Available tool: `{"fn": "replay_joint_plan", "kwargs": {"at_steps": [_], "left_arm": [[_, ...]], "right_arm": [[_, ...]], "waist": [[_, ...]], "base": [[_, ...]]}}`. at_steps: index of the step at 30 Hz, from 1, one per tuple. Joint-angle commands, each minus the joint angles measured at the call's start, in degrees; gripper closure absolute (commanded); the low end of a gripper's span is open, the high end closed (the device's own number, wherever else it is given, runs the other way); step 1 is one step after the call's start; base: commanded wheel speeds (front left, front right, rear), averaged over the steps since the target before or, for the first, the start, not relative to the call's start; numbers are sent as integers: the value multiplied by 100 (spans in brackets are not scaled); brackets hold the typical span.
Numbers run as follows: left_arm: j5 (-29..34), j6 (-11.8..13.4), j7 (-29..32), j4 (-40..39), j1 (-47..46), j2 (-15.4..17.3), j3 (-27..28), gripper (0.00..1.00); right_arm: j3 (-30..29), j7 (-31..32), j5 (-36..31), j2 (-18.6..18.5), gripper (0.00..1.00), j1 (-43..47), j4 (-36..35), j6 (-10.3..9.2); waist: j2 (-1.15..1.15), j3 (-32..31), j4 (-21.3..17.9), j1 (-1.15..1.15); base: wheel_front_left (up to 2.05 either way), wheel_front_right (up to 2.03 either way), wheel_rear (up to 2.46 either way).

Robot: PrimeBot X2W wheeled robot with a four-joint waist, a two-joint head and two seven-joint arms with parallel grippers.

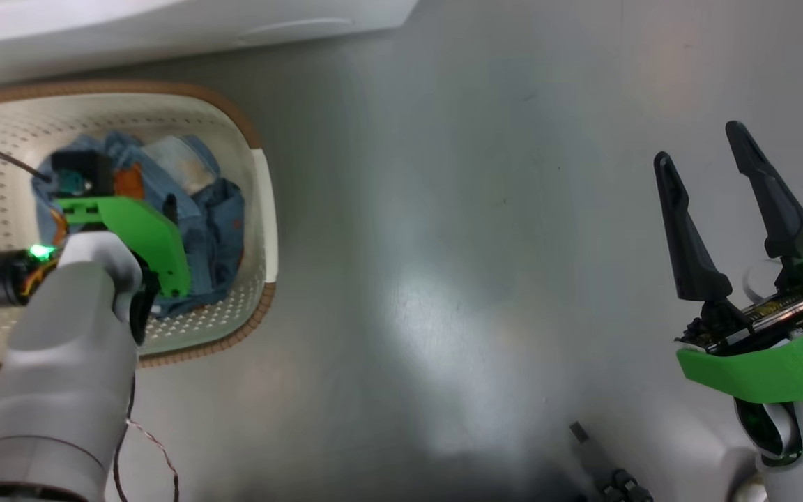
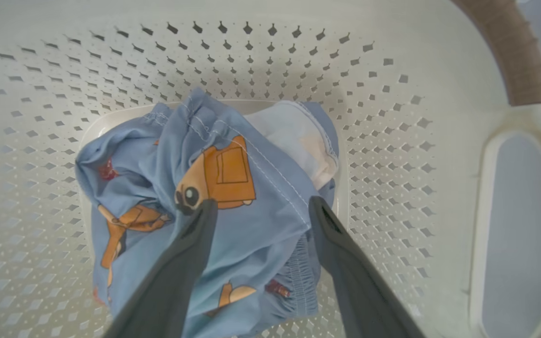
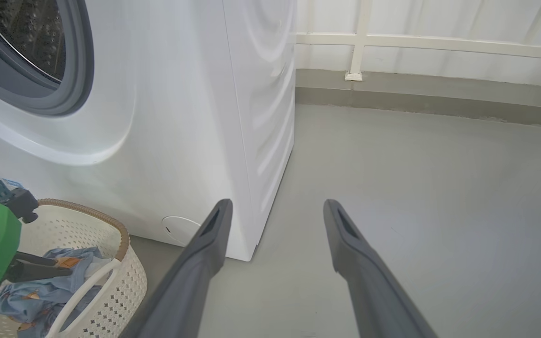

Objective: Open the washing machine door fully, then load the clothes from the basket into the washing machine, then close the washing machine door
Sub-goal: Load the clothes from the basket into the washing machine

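The cream-white basket (image 1: 265,209) stands on the floor right in front of the white washing machine (image 3: 181,117). The light-blue clothes (image 2: 233,164) with orange prints lie bunched on its bottom. My left gripper (image 2: 261,206) reaches down into the basket, open, its two fingers straddling a fold of the blue fabric without closing on it. From the right wrist view the same gripper (image 3: 59,271) shows low among the clothes (image 3: 54,293). My right gripper (image 1: 700,145) hangs open over bare floor, far right of the basket, holding nothing. The grey ring (image 3: 71,70) around the drum mouth is uncovered. The washing machine door is out of view.
Grey floor (image 1: 443,279) stretches to the right of the machine and basket. A low kerb and pale railing (image 3: 416,44) close off the far side. The basket's side handle (image 2: 519,225) lies to the right of my left fingers.
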Motion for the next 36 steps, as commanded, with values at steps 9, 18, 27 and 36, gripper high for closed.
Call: {"fn": "replay_joint_plan", "kwargs": {"at_steps": [9, 18, 27, 36], "left_arm": [[-153, 214, 123, 10, -162, 328, 166, 0], [-280, 332, 81, 24, -163, 270, 201, 100], [-158, 373, -132, 30, -84, 211, -18, 100], [-21, 316, -606, 32, 138, 76, -276, 100]], "right_arm": [[151, -27, 17, -105, 0, -26, -287, 9], [135, -27, 9, -137, 0, -36, -332, 9], [104, -27, -30, -159, 0, -62, -293, 9], [-2, -27, -56, -159, 0, 28, -276, 9]], "waist": [[0, 675, -169, -1], [0, 782, -160, -1], [0, 697, -97, -1], [0, 328, 101, -1]], "base": [[0, 0, 0], [0, 0, 0], [0, 0, 0], [0, 0, 0]]}}
